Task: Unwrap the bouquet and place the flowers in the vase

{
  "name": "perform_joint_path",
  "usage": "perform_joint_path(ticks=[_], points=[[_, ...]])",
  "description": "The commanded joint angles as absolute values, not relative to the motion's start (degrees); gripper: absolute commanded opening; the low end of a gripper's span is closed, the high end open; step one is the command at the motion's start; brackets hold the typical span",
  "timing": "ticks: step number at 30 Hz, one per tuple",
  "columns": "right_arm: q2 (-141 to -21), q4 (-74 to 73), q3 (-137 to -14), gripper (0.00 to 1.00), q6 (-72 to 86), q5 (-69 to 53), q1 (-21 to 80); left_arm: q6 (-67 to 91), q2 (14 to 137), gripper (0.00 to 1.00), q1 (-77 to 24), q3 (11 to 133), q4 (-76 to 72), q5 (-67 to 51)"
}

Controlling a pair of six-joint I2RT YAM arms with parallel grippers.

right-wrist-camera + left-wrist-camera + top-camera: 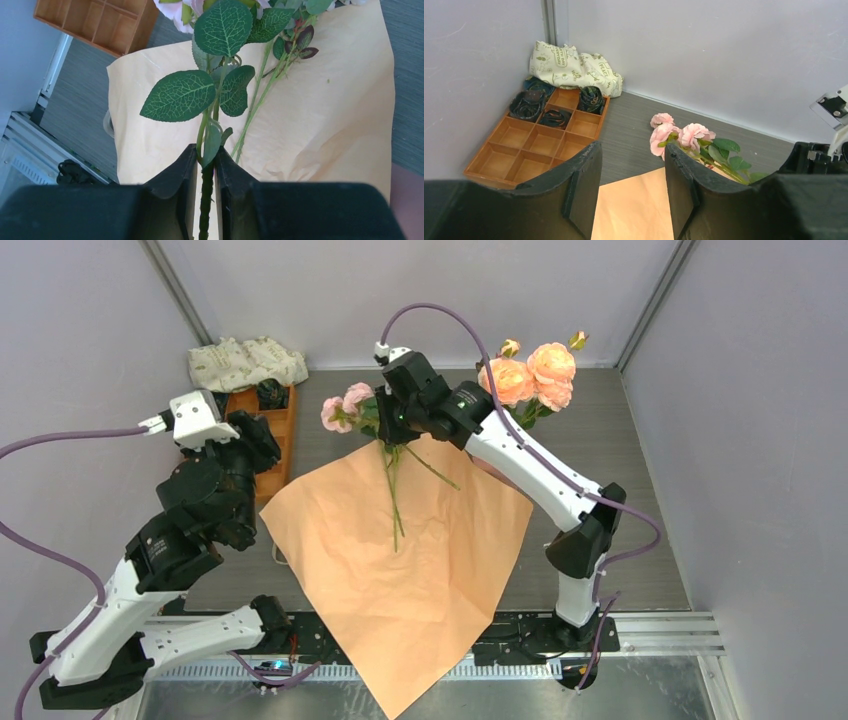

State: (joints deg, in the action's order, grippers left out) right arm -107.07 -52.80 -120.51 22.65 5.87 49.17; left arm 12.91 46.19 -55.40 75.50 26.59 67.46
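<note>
Writing: green lettering on the white cloth bundle, far left corner, too small to read.
Paper: orange, matte, creased, spread flat mid-table.
Right gripper: fingers pinch one green stem of the pink flowers. Veined leaves sit just past the tips, over the paper's far edge.
Left gripper: fingers spread, empty, near the compartment tray.
Peach roses: far right.

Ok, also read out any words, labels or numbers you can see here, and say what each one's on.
Nothing can be read for certain.
White cloth bundle: green lettering among the leaf print, too blurred to read.
Left arm and right arm: small pale markings on the joints, too small to read.
</note>
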Motion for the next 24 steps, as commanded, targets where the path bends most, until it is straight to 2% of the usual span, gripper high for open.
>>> perform_joint_path(ticks=[1,7,13,15,20,24], points=[[-102.1,-49.72,-114.27,0.01,23.54,3.71,49.87,14.04,46.3,0.5,-55.32,76.56,25.46,67.14],[-100.11,-47.18,-99.46,0.01,25.55,2.81,53.03,14.47,45.95,0.5,-55.32,75.68,25.77,67.15],[-102.02,-46.86,-91.97,0.02,26.64,3.17,57.01,15.09,46.28,0.5,-55.37,74.91,26.01,66.93],[-103.46,-46.96,-91.09,0.06,26.85,2.36,57.31,15.27,46.55,0.5,-55.35,74.89,26.21,66.74],[-106.61,-46.43,-90.1,0.25,26.76,0.85,58.44,16.15,46.5,0.5,-55.31,74.93,27.58,66.4],[-109.43,-46.06,-90.79,0.31,26.23,-1.33,58.86,16.19,45.83,0.5,-55.37,74.3,27.73,66.62]])
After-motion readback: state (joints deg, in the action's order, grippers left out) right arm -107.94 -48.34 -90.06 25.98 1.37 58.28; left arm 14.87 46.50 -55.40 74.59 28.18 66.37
